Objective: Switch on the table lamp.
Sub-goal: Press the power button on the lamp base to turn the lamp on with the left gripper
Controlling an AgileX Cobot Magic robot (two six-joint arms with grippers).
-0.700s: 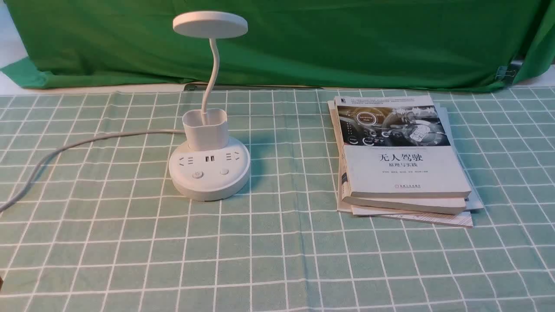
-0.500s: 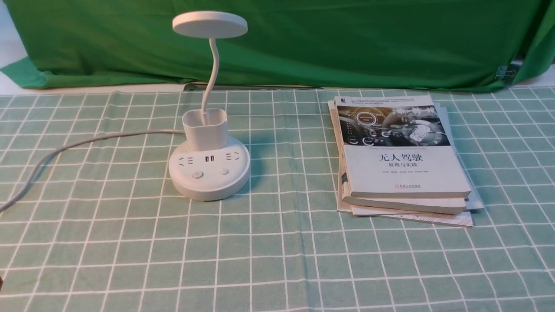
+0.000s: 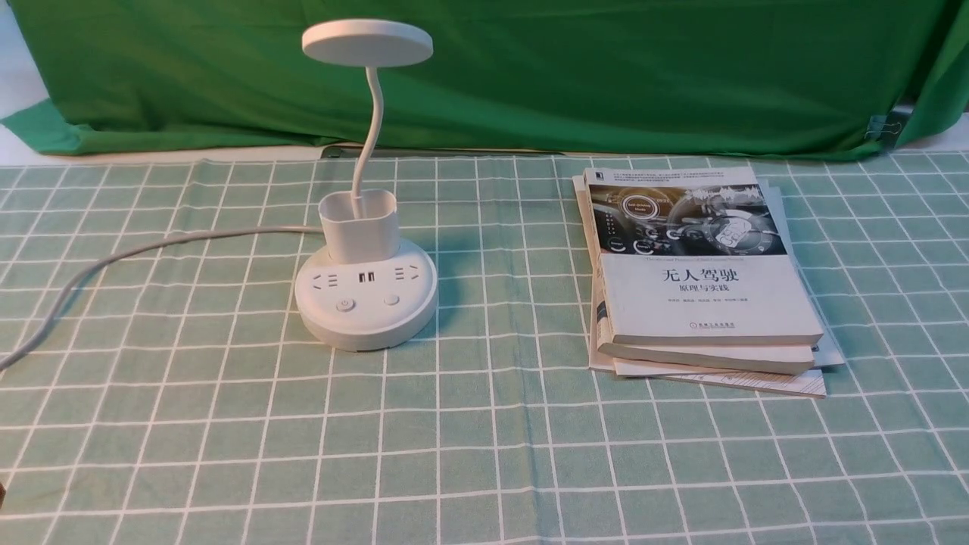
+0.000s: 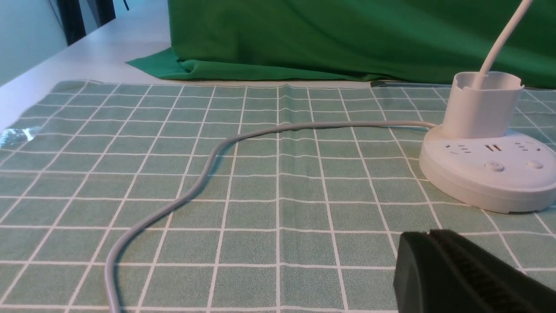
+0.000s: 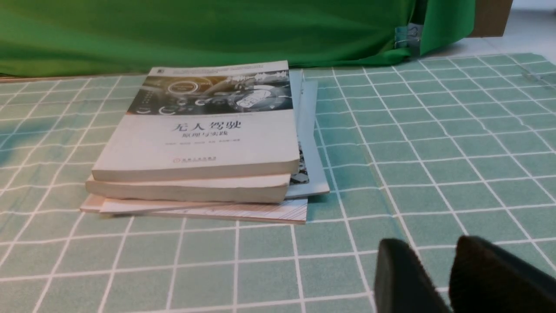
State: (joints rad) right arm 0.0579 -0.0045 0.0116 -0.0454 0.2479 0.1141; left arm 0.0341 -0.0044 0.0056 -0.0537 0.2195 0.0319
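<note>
Gray cable (image 3: 163,241) runs across checked cloth to the table lamp (image 3: 367,295), upright on the left part of the desk (image 3: 492,424). Left hand (image 4: 434,234): fingers together, nothing held. Book stack (image 3: 704,280) lies well apart, right of lamp. Right hand (image 5: 430,243): fingers apart, narrow gap, nothing between.
</note>
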